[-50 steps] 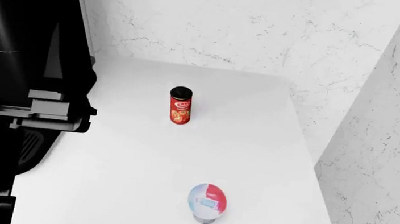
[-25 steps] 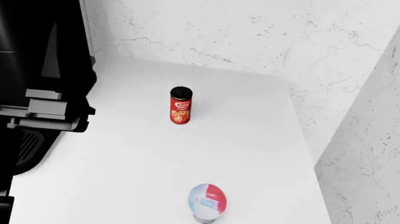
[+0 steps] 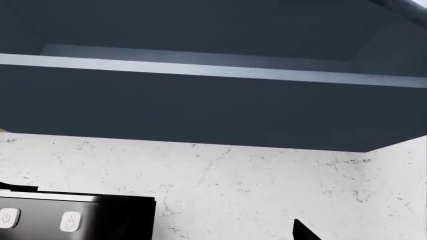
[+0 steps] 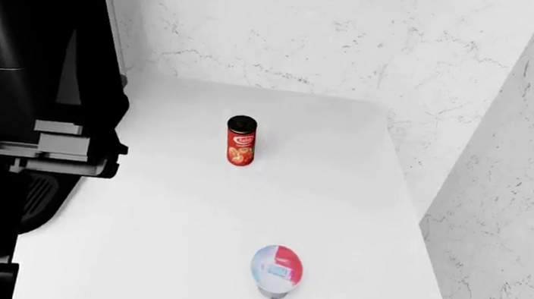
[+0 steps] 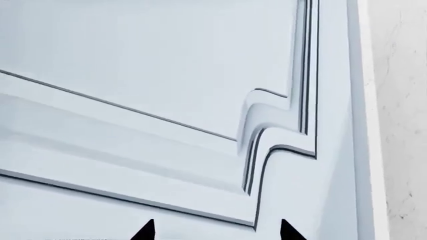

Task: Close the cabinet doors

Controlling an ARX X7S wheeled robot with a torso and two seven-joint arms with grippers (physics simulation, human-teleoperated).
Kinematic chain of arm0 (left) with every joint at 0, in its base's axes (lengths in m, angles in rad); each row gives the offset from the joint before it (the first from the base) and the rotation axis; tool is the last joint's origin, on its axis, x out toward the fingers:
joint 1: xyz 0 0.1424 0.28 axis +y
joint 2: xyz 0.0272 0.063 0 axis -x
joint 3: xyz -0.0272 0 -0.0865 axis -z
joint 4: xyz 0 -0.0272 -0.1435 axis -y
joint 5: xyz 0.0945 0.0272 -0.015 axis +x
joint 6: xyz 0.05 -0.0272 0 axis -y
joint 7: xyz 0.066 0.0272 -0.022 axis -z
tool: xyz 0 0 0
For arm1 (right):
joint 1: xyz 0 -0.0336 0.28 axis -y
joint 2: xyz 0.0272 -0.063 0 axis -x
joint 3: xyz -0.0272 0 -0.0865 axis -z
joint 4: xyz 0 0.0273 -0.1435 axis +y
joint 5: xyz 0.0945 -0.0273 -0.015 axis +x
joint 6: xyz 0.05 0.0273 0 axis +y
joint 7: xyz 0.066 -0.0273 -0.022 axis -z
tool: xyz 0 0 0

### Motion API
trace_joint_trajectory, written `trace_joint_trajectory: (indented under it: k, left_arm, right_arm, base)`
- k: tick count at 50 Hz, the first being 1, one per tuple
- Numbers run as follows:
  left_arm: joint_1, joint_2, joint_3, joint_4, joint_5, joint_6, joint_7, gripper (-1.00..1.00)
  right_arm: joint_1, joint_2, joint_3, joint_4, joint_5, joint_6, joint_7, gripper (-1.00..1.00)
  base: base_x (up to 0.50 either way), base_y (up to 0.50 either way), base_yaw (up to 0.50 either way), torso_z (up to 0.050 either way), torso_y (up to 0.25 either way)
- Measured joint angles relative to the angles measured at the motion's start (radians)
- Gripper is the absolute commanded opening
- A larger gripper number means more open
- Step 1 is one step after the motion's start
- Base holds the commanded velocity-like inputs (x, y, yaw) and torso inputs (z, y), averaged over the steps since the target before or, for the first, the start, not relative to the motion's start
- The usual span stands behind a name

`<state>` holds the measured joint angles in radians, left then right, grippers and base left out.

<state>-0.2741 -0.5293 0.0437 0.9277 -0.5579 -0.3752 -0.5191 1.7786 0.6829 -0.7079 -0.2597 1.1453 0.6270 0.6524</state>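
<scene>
Head view: a white bench (image 4: 342, 205) runs back to a marbled wall, with a second marbled wall closing it in on the right. A red can (image 4: 240, 140) with a black lid stands upright near the middle of the bench, well apart from everything else. Nearer the camera than the can, a small container with a red, white and blue lid (image 4: 276, 270) sits on the bench, its lid facing up. To the left of the can a tall black appliance (image 4: 22, 73) stands at the bench's left edge. The left end effector shows at the left edge, but no cabinet door shows in this view.

Left wrist view: the dark underside of a wall cabinet (image 3: 200, 105) fills most of the frame, crossed by a pale lit strip. Next to the cabinet comes the marbled wall (image 3: 267, 185), and against that wall the top of the black appliance shows two round white buttons (image 3: 70, 221). Only one dark tip of the left end effector (image 3: 303, 231) pokes in at the frame edge — I cannot tell how far it is open.

Right wrist view: a pale panelled cabinet door (image 5: 167, 100) with stepped moulding fills the frame, seen very close. Two dark fingertips of the right end effector (image 5: 215, 231) stand apart with the door's face between them — open, gripping nothing.
</scene>
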Motion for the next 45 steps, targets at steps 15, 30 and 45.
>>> trace_joint_trajectory:
  k: [15,30,45]
  left_arm:
    - [0.001,-0.005,0.004,0.003,-0.001,0.004,-0.005,1.0]
    - [0.0,-0.012,0.003,0.007,-0.011,0.006,-0.011,1.0]
    - [0.0,-0.019,0.0,0.01,-0.021,0.01,-0.017,1.0]
  right_arm:
    - [0.011,-0.061,-0.073,0.081,-0.141,-0.023,-0.04,1.0]
    - [0.021,-0.129,-0.12,0.209,-0.237,-0.06,-0.091,1.0]
    - [0.026,-0.18,-0.161,0.255,-0.293,-0.091,-0.086,1.0]
  base:
    - [0.0,0.0,0.01,0.001,0.0]
    - [0.0,0.0,0.01,0.001,0.0]
    - [0.01,0.01,0.01,0.004,0.0]
